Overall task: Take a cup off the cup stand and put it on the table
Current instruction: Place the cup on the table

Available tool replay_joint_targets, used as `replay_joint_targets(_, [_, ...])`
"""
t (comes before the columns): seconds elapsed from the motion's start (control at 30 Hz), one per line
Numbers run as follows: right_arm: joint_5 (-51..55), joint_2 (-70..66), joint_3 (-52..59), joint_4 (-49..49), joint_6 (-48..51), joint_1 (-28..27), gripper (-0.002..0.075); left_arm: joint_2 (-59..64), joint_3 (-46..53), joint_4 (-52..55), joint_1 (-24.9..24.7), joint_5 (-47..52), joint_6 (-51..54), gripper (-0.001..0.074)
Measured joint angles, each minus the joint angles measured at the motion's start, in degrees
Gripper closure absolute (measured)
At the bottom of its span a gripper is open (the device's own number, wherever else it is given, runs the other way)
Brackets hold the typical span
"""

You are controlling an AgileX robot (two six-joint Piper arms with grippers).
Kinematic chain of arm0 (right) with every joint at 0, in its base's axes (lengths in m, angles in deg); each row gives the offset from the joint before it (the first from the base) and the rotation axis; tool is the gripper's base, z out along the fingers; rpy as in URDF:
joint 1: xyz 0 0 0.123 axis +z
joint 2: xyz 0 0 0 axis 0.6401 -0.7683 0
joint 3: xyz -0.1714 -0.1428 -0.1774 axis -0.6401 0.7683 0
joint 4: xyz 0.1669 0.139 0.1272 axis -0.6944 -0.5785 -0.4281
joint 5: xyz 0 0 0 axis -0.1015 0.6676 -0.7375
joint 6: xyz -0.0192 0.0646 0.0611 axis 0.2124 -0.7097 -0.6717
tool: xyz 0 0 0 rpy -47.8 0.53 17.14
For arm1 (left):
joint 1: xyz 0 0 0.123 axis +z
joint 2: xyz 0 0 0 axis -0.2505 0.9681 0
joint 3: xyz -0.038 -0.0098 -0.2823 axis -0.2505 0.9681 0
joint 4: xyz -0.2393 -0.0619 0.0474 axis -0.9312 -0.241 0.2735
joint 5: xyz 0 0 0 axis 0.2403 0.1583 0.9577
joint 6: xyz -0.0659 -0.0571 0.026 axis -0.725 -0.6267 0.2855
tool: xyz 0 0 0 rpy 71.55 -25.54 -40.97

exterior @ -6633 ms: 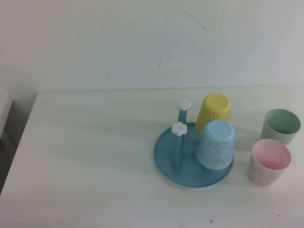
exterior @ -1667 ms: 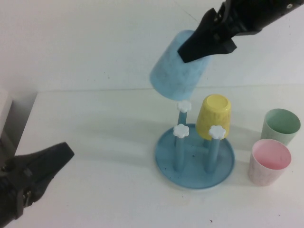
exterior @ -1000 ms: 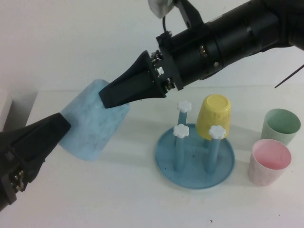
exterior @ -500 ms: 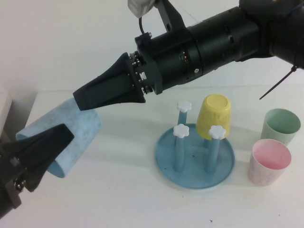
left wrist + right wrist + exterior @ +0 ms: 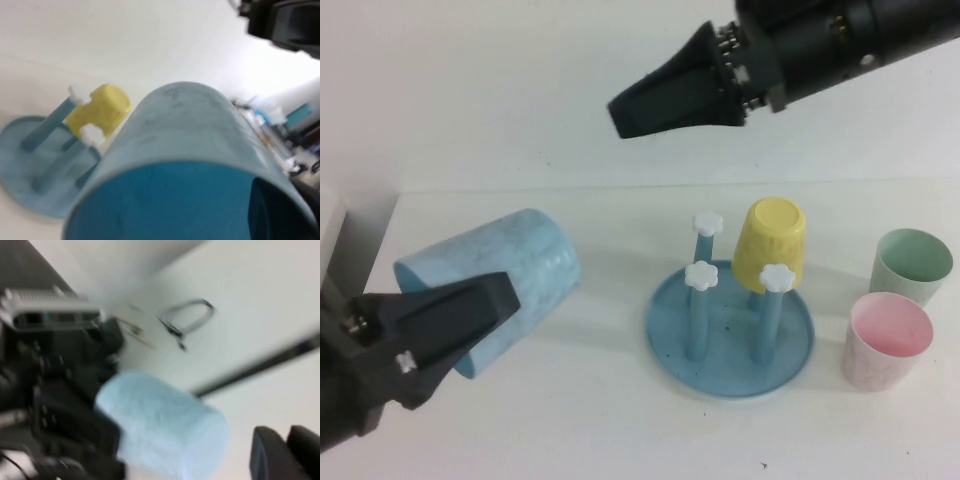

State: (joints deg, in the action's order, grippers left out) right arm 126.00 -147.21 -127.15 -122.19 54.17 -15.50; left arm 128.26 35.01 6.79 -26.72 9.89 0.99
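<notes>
The cup (image 5: 495, 285) lies tipped on its side, well to the left of the cup stand (image 5: 728, 345) over the table (image 5: 620, 420), its open mouth toward the left gripper (image 5: 470, 310), whose fingers clamp its rim. In the left wrist view one dark finger (image 5: 272, 210) sits inside the mouth of the cup (image 5: 185, 175). Whether it touches the tabletop is hard to judge. The right gripper (image 5: 625, 110) hangs high above and left of the stand, apart from the cup, its fingers pressed together. On the stand a yellow cup (image 5: 770, 243) sits upside down on a peg; a green cup (image 5: 912, 264) and a pink cup (image 5: 886, 340) stand just right of it.
</notes>
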Motion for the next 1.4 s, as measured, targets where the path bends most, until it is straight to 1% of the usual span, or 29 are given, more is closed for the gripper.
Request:
replay_joint_targets(0.07, [0.4,3.2,0.0,7.1,-1.3,-0.5,0.0683,3.1,-3.7,8.8,0.0,3.0,-4.0,0.0730])
replay_joint_targets(0.13, [0.9,6.2,0.0,16.3,-4.0,-0.6,0.0706,6.5,-7.3,16.1,0.0,6.1,-6.8,0.0730])
replay_joint_targets(0.27, [1.2,12.4,-0.1,35.0,-11.5,0.0,0.0721,17.1,-16.4,27.9,0.0,15.7,-9.1,0.0730])
replay_joint_targets(0.33, [1.2,15.5,0.0,42.0,-15.3,0.1,0.0725,22.8,-20.5,32.1,0.0,20.0,-9.2,0.0730])
replay_joint_targets(0.43, [1.2,20.2,2.2,48.6,-18.8,0.2,0.0727,30.7,-26.7,37.2,0.0,24.0,-9.5,0.0730])
replay_joint_targets(0.53, [1.2,25.2,7.2,53.1,-21.5,0.3,0.0727,37.7,-32.0,41.6,-0.1,25.5,-10.7,0.0730])
replay_joint_targets(0.6, [1.2,28.7,11.2,56.1,-22.8,0.3,0.0727,42.1,-35.2,44.5,-1.1,25.4,-11.3,0.0730])
replay_joint_targets(0.73, [1.2,34.4,20.7,62.5,-25.0,0.3,0.0727,49.8,-40.9,50.9,-5.0,24.6,-14.9,0.0730])
replay_joint_targets(0.83, [1.2,39.2,27.8,66.5,-26.6,0.3,0.0727,55.3,-44.1,56.8,-8.8,24.3,-17.3,0.0730])
replay_joint_targets(0.93, [1.2,44.1,33.3,69.1,-27.8,0.3,0.0728,60.6,-46.8,61.7,-12.1,24.2,-19.5,0.0730])
replay_joint_targets(1.03, [1.2,49.1,38.9,71.4,-28.7,0.3,0.0728,65.9,-49.2,65.5,-14.2,24.0,-21.1,0.0730])
replay_joint_targets(1.23, [1.2,55.5,46.6,72.5,-29.3,0.3,0.0728,72.5,-52.0,67.9,-15.5,24.0,-21.4,0.0722])
replay_joint_targets(1.27, [1.2,55.9,47.4,72.5,-30.0,0.3,0.0728,73.1,-52.1,68.0,-15.7,23.9,-21.4,0.0712])
replay_joint_targets(1.33, [1.2,56.3,48.0,72.5,-31.0,0.3,0.0728,73.8,-52.1,68.4,-16.0,23.8,-21.4,0.0668])
replay_joint_targets(1.4, [1.2,56.4,48.1,72.5,-31.6,0.3,0.0728,73.9,-52.1,68.6,-16.2,23.8,-21.4,0.0584])
